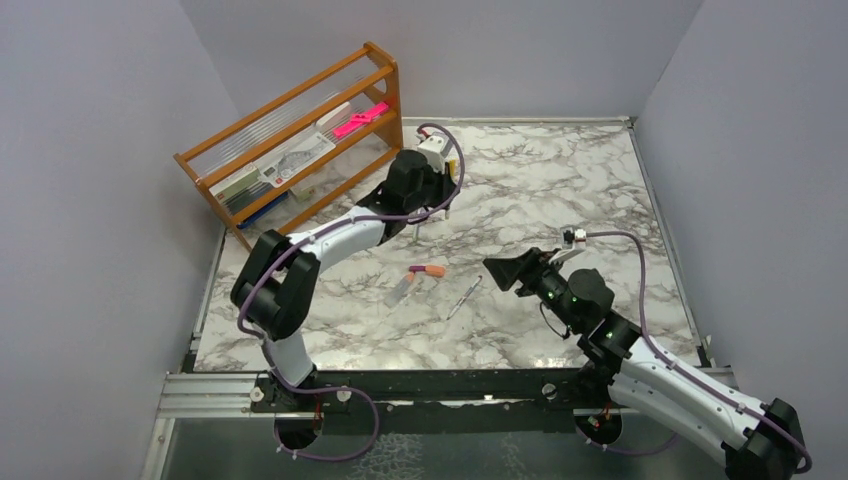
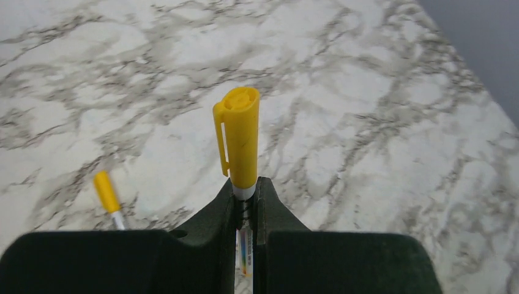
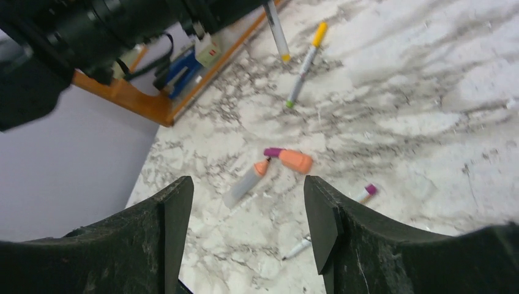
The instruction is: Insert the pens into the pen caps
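My left gripper [image 2: 246, 184] is shut on a white pen whose yellow cap [image 2: 240, 138] sticks up above the fingertips, its other end pointing down at the table. In the top view this left gripper [image 1: 440, 195] hangs at the back of the table. A second yellow-capped pen [image 3: 304, 64] with a green end lies beside it. My right gripper [image 3: 246, 181] stands open and empty above the table's middle, also seen as the right gripper [image 1: 500, 268]. Below it lie an orange-pink cap [image 3: 295, 161] with a purple piece [image 3: 273, 152] at its mouth, a grey barrel [image 3: 245, 184] with an orange tip, and a thin pen [image 3: 367, 193] with a purple end.
A wooden rack [image 1: 300, 140] stands at the back left, holding flat items and a bright pink one [image 1: 360, 118]. Grey walls close the table on the left, back and right. The marble tabletop [image 1: 560, 180] spreads to the back right.
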You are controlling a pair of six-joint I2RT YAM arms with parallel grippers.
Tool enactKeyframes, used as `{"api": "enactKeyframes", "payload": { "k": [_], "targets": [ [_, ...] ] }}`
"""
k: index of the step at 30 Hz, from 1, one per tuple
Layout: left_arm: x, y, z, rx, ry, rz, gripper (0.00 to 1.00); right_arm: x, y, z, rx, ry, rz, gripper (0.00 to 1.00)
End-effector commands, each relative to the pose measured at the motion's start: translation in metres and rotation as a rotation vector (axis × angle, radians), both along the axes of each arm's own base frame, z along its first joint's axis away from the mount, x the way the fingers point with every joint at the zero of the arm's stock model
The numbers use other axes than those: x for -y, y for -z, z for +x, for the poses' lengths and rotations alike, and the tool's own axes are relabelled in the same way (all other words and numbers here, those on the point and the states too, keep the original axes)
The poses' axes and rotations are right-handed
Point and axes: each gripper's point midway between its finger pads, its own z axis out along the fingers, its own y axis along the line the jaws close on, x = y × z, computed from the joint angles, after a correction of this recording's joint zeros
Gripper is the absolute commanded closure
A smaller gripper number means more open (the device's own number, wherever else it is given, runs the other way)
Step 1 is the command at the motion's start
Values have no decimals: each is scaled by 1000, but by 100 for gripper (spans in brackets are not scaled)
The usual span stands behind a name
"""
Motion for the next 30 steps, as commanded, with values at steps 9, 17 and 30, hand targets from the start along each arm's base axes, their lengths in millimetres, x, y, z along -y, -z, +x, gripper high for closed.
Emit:
{"api": "enactKeyframes", "payload": {
  "k": [9, 17, 30],
  "targets": [
    [-63, 112, 39, -278, -268, 410, 100, 5, 51, -10, -114, -4, -46, 36],
    [-62, 134, 46, -330, -281, 457, 91, 5, 56, -14, -122, -15, -52, 37],
    [-61, 106, 53, -287, -321, 405, 77, 19, 76, -10, -182, 30, -222, 37]
  ]
}}
